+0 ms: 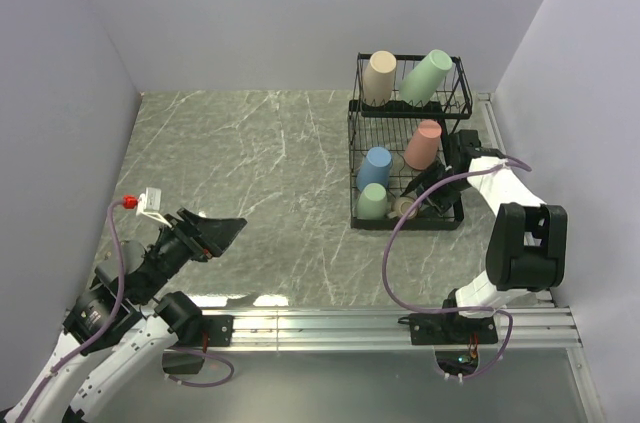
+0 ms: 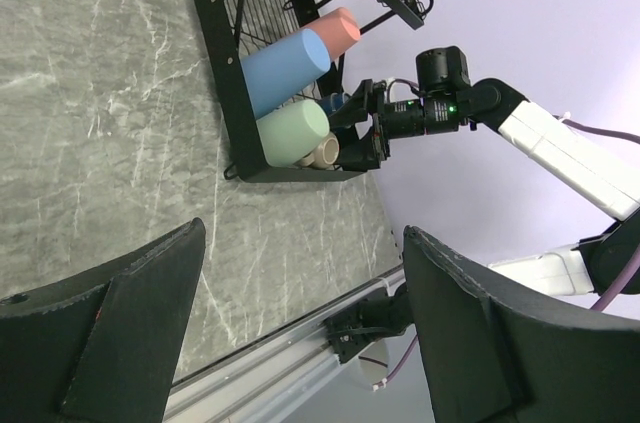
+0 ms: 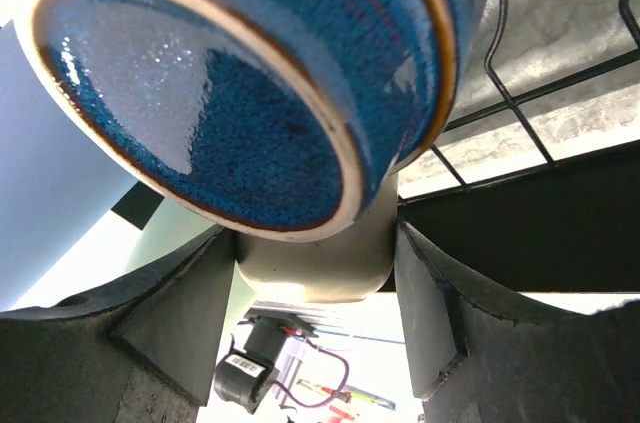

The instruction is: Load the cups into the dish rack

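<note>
The black wire dish rack (image 1: 354, 133) stands at the back right. Its top tier holds a beige tumbler (image 1: 379, 76) and a pale green one (image 1: 427, 74). Salmon-pink (image 1: 424, 143), blue (image 1: 376, 165) and pale green (image 1: 372, 200) tumblers lie in the lower tier. My right gripper (image 1: 425, 193) reaches into that tier's front right corner. In the right wrist view its jaws (image 3: 315, 233) press both sides of the olive-tan mug (image 3: 315, 268), with the dark navy mug (image 3: 250, 63) right against it. My left gripper (image 2: 305, 233) hangs open and empty over the table's left side.
A red and white connector (image 1: 140, 202) sticks up from the left arm. The aluminium rail (image 1: 330, 323) runs along the near edge. Purple walls close in the table on three sides; the rack stands close to the right wall.
</note>
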Controlling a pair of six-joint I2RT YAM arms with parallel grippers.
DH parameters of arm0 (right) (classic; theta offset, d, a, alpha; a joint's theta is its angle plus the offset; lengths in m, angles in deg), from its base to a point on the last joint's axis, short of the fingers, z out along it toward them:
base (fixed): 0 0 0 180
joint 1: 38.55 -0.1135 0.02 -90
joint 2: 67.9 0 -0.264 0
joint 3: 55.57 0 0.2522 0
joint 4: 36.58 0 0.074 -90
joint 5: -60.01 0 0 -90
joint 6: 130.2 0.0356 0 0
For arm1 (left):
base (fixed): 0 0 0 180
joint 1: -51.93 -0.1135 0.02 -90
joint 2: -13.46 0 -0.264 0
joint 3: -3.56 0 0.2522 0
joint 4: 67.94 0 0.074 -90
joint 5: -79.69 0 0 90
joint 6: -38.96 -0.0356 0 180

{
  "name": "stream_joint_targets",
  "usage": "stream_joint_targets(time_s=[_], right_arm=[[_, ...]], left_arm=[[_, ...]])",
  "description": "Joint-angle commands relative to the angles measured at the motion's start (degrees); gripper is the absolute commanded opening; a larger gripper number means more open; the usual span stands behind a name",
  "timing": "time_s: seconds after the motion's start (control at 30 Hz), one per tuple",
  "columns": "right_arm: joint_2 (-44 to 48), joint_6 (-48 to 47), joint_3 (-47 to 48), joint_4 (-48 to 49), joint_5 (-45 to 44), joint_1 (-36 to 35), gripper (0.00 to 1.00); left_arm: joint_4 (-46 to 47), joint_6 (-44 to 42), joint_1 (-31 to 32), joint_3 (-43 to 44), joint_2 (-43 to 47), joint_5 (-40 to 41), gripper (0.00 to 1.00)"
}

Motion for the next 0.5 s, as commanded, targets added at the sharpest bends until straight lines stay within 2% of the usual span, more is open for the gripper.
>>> stream_joint_targets(time_s=[0.0, 0.07, 0.17, 0.2, 0.47], right_arm=[[-0.55, -0.34, 0.66, 0.32, -1.94, -0.83, 0.64], [-0.2, -0.6, 1.18, -0.3, -2.72, -0.92, 0.7], [0.94, -0.69, 2.32, -1.26, -4.83, -0.83, 0.9], [1.82, -0.78, 2.76, -1.35, -5.1, -0.83, 0.94], [4.54, -1.13, 5.31, -2.67, -5.98, -0.83, 0.97]], left_arm=[[0.17, -1.17, -0.18, 1.87, 0.59, 0.57, 0.85], [0.25, -1.17, -0.09, 1.96, 0.42, 0.48, 0.85], [0.43, -1.08, -0.09, 1.87, 0.15, 0.22, 0.85], [0.61, -1.0, -0.18, 1.87, 0.15, 0.13, 0.85], [1.57, -0.91, -0.18, 2.04, -1.08, -0.75, 0.85]])
